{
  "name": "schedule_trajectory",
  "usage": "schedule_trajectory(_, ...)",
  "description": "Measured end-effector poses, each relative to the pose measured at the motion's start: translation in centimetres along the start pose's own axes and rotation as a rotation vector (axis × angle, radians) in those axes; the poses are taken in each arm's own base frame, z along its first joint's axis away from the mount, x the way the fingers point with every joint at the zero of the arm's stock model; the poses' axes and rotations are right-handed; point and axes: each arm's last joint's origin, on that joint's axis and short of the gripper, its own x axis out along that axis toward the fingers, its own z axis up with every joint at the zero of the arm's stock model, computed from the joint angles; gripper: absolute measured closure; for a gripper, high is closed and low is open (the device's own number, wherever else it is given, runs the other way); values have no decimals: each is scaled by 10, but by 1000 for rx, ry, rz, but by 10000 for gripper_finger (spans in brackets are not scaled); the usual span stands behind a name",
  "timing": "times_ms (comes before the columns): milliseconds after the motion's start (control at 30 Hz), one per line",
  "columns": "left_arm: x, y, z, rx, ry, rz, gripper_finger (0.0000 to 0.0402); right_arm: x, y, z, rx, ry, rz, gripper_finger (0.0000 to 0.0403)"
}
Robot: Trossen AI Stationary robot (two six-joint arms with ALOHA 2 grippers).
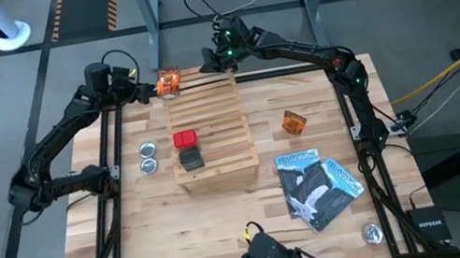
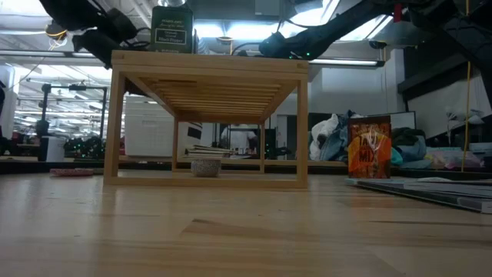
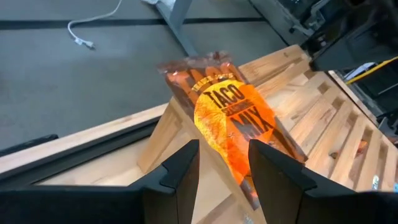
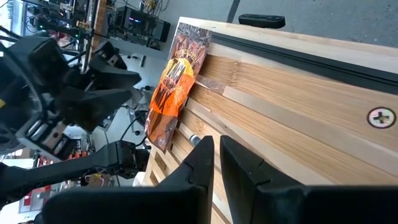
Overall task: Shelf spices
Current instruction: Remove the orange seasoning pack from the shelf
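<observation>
Left tool [image 3: 224,165] reaches for taco packet [image 3: 233,118] over shelf [image 3: 323,134] corner.

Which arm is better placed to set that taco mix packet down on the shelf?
Left. The left gripper is part open at the taco mix packet over the shelf far corner; the right gripper is nearly shut, at the shelf's far edge.

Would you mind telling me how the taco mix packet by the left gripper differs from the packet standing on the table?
The first packet is at the shelf's far left corner, not yet pinched by the left gripper; the table packet stands free, right of the shelf. The first one tilts over the slats; the other stands upright. Both are orange crinkly packets.
</observation>
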Motion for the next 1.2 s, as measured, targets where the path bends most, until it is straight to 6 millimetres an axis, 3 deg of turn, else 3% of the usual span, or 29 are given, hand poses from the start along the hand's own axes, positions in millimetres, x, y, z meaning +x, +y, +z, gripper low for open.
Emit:
schedule_trajectory(300,16,8,-3,-21,46,-1,270,0,0,0,0,0,0,370)
schedule_trajectory(1200,22,9,-2,-72,56,-64,270,0,0,0,0,0,0,370)
